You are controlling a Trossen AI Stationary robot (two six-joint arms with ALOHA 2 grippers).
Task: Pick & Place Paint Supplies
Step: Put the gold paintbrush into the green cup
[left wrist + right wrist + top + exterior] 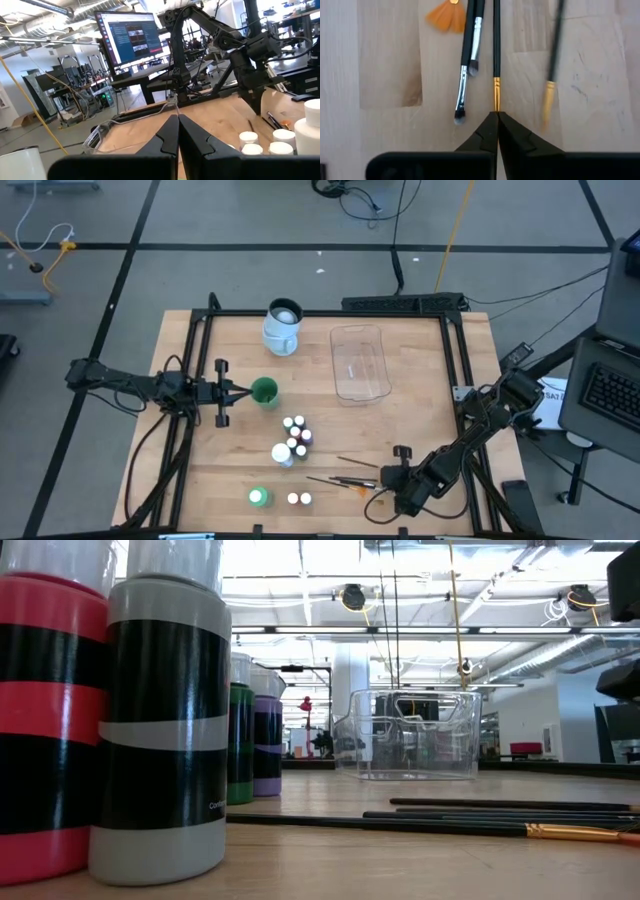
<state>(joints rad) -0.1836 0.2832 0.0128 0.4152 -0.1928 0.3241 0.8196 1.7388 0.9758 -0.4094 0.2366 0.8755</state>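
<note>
Jaws of the right gripper (497, 116) are pressed together at the gold collar of a thin dark-handled brush (496, 55), whose handle runs straight away from the fingertips along the gripper's own line. Whether the tips actually pinch the brush or have only met just short of its end cannot be told. From above, this gripper (392, 483) sits low over the near right part of the table (420, 420), at the right end of the scattered brushes (345, 479), so the right arm is plainly the nearer one for them.

Beside the brush at the tips lie two more dark brushes (468, 60), side by side and nearly parallel to it, with an orange fan of bristles (446, 16) past them, and another brush with a gold collar (551, 65) on the other side.

Farther out, a cluster of small white-capped paint bottles (296, 435) stands mid-table, with two more caps (299, 499) and a green-capped bottle (258, 497) near the front edge.

The left gripper (240, 391) is closed on nothing, pointing at a green cup (264, 391) just beside its tips.

The clear plastic tray (359, 361) at the far side holds nothing that can be seen; a white jug (282, 326) stands to its left.
</note>
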